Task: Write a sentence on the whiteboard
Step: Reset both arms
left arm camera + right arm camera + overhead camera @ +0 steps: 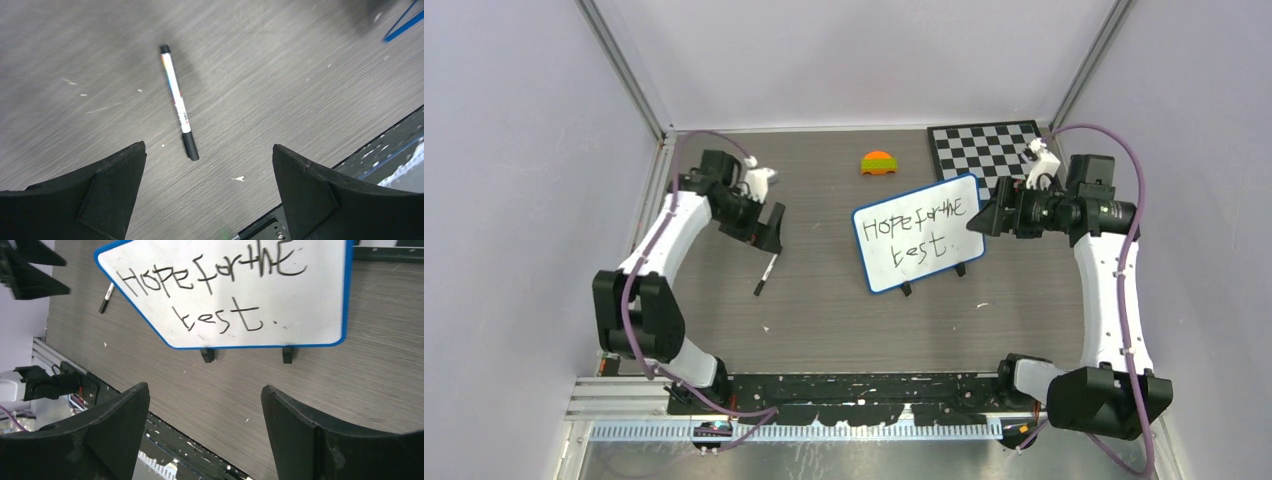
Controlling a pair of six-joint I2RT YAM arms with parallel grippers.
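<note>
Writing looks finished on the blue-rimmed white whiteboard mid-worktop; black-capped white marker is laid flat; left gripper and right gripper are spread wide, empty, so only retreat's needed.

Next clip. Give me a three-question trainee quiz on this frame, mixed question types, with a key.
1. True or false: the left end effector is gripping the marker.
2. The whiteboard reads: A) "Hope for the best." B) "Hello world." C) nothing.
3. Which board lies at the table's far right corner?
Key: 1 false, the marker lies on the table below open jaws; 2 A; 3 the checkered board.
</note>
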